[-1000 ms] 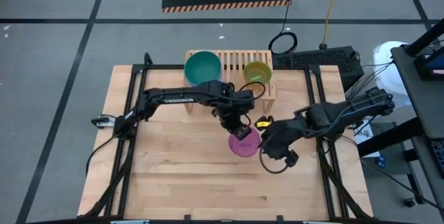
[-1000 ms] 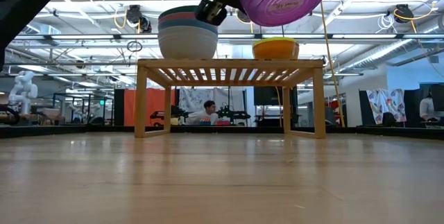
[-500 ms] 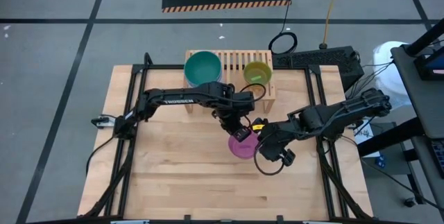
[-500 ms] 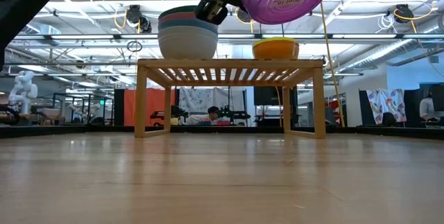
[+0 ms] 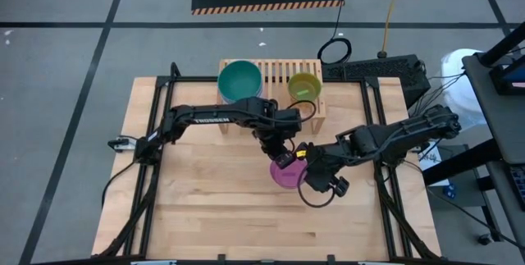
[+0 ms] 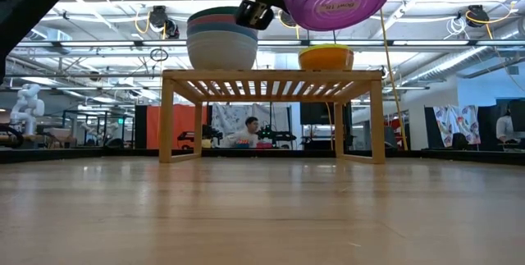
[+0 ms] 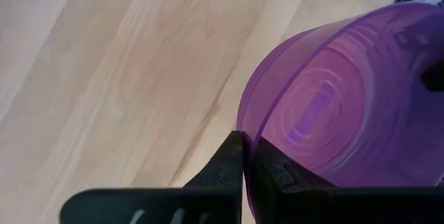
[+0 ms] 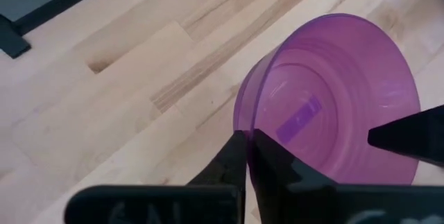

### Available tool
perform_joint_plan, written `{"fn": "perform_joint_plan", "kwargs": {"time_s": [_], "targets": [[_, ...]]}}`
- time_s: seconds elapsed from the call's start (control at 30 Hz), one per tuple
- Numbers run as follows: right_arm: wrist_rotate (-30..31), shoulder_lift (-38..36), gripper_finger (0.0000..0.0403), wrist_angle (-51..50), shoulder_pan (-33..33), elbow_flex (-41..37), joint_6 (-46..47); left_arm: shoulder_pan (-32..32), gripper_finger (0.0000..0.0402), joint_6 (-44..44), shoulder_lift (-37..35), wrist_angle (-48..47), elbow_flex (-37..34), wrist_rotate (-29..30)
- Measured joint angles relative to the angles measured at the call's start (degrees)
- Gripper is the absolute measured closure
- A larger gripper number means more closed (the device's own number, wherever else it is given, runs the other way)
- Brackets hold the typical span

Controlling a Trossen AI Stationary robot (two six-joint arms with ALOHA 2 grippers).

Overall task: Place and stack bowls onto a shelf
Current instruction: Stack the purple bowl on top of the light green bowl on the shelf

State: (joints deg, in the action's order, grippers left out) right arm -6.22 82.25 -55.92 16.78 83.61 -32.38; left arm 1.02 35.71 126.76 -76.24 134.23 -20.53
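A purple bowl [image 5: 287, 174] hangs in the air in front of the light-wood shelf [image 5: 275, 103], well above the table, with its open side up. My left gripper [image 5: 284, 157] is shut on the bowl's far rim. My right gripper [image 5: 305, 169] is shut on the rim toward the table's right. On the shelf's slatted top a stack of bowls with a teal one uppermost [image 5: 239, 80] stands at the left. A yellow-green bowl [image 5: 304, 86] stands on the slats to its right. My left gripper pinches the purple bowl's rim [image 7: 241, 128], one finger inside the bowl and one outside. Its fingers slant down from the far side. The bowl hangs clear of the table, roughly upright. My right gripper pinches the rim [image 8: 240, 123] at another spot, one finger inside the wall and one outside. It slants down from the table's right side. The bowl stays lifted clear between both holds.
The shelf [image 6: 273, 76] stands at the table's far edge, with bare slats between and to the right of the bowls on it. Bare wooden tabletop [image 5: 230, 207] lies below and in front of the held bowl. Black frame rails [image 5: 385, 199] run along the table's sides.
My right gripper has moved left and a little down toward the purple bowl and has shut on its rim. The bowl has stayed lifted in my left gripper, turning slightly.
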Motion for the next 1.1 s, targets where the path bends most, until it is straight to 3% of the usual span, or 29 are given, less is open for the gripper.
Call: {"fn": "perform_joint_plan", "kwargs": {"time_s": [0.33, 0.7, 0.93, 1.1], "targets": [[-0.3, -0.1, 0.0403, -0.4, -0.2, 0.0, 0.2, -0.1, 0.0371, -11.0, -0.4, 2.4, 0.0, 1.2], [-0.1, -0.7, 0.0403, -0.5, -0.3, -0.1, 1.7, 0.5, 0.0369, -10.5, -0.4, 3.0, 0.0, 1.1], [-0.1, -1.5, 0.0403, -0.4, -0.3, -0.1, 1.8, 0.2, 0.0368, -25.7, -0.4, 3.8, 0.0, 1.6], [-1.5, -1.5, 0.0403, -0.5, -0.2, -0.1, 1.9, 0.2, 0.0368, -27.6, -0.4, 6.7, 0.0, 1.6]]}}
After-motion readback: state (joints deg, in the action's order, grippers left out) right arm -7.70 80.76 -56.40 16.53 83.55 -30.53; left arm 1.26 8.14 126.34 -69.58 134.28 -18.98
